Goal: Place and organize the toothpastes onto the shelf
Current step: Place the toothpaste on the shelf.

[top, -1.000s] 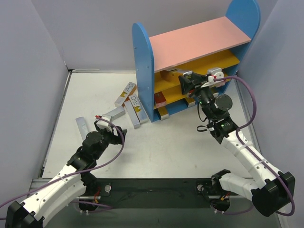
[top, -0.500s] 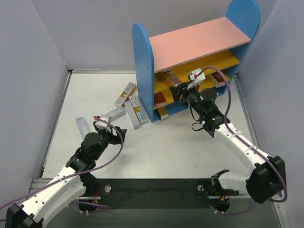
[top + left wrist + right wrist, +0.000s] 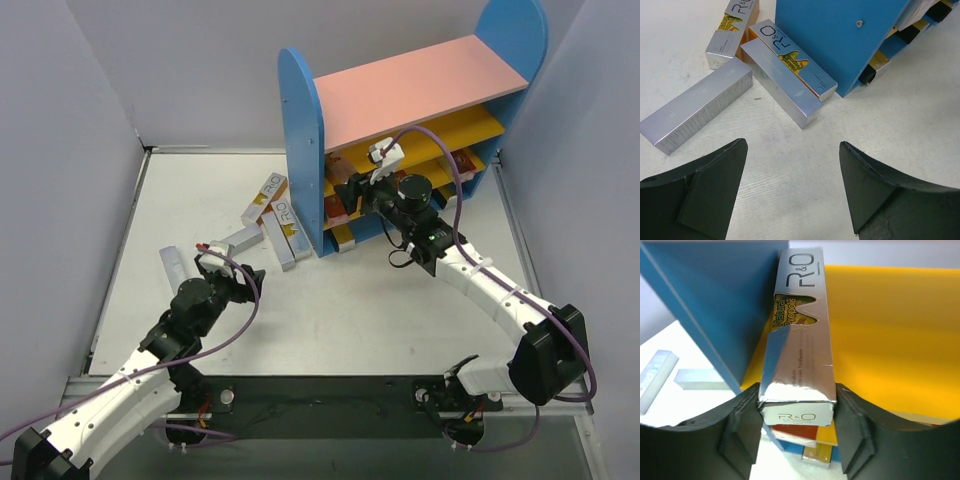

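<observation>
At shelf's [image 3: 300, 110] 9 o'clock end: right gripper [image 3: 797, 412] clamps silver toothpaste [image 3: 800, 340], placement step; next, probably slide in and release (left gripper [image 3: 792, 165] open, empty).

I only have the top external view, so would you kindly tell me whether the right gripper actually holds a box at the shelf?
Observer: Yes. In the right wrist view the right gripper is closed on the near end of a silver box, which points in over a yellow board beside the blue side panel.
Operator: Thank you. What is printed on it?
Observer: "R&O" on the end and top, plus "Natural Propolis" along the top.
Operator: And is the other arm carrying anything?
Observer: No. The left wrist view shows the left gripper open and empty above the table, a loose box lying just ahead.
</observation>
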### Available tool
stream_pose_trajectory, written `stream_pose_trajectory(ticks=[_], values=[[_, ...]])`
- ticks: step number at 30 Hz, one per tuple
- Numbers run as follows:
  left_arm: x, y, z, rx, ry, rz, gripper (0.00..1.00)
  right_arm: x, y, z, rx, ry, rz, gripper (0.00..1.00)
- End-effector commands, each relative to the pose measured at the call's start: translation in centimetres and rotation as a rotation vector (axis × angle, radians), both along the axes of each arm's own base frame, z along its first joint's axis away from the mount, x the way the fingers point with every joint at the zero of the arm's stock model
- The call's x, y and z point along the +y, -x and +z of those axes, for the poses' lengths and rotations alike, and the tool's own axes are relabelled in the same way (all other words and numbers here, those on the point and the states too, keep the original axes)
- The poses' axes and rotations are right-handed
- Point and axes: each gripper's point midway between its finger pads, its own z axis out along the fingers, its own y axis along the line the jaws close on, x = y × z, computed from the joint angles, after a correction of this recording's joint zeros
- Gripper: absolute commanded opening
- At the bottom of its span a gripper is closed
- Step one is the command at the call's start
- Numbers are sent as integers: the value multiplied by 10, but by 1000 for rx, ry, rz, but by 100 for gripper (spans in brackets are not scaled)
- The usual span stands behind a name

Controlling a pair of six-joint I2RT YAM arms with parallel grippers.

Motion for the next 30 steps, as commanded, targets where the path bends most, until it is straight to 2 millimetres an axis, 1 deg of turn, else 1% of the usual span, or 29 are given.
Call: stream_pose_trajectory(ticks=[1,4,8,12,15,26,30], values=[[0,-5,16,-42,32,15,85,16,5,18,-28,-8,51,59],[0,-4,15,-39,30,17,85,18,9,18,-20,-5,58,69],[0,-5,15,-41,31,20,85,16,14,17,-8,-1,61,73],[-1,-5,16,-43,33,17,85,13,18,27,-23,-14,58,73],[-1,-5,16,-42,35,14,85,15,21,33,-29,-22,76,73],[-1,-4,21,-45,44,13,85,26,28,39,-20,-47,141,72],[0,-5,23,-46,46,20,85,25,29,39,-19,-51,138,72]])
